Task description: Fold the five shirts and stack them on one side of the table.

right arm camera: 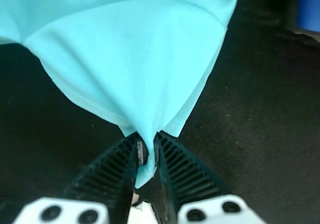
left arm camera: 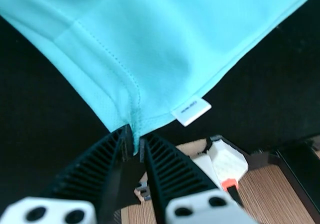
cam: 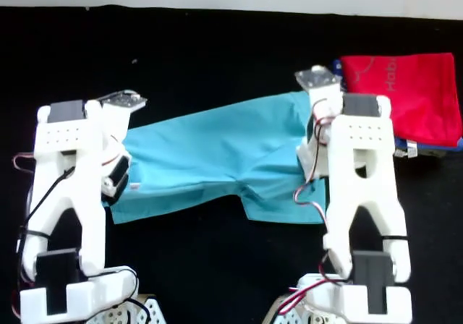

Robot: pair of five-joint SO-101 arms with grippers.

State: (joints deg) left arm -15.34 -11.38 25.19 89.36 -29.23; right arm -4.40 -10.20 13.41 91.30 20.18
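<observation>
The left gripper [left arm camera: 134, 146] is clamped on a hem corner of the thin turquoise knit shirt [cam: 217, 158]. The right gripper [right arm camera: 147, 156] is pinched on another bunched edge of it. The shirt spans the middle of the high view between the two arms, over the black table cover [cam: 217, 56]. It looks light, limp and a little slick, so it will likely drape and slip; stitched hems and seams offer the firmest hold. A small white sewn-in tag [left arm camera: 191, 111] beside the left grip carries print too fine to read. Farthest, at upper right, a folded red shirt [cam: 409, 96] with pale lettering lies on something blue [cam: 441, 147].
</observation>
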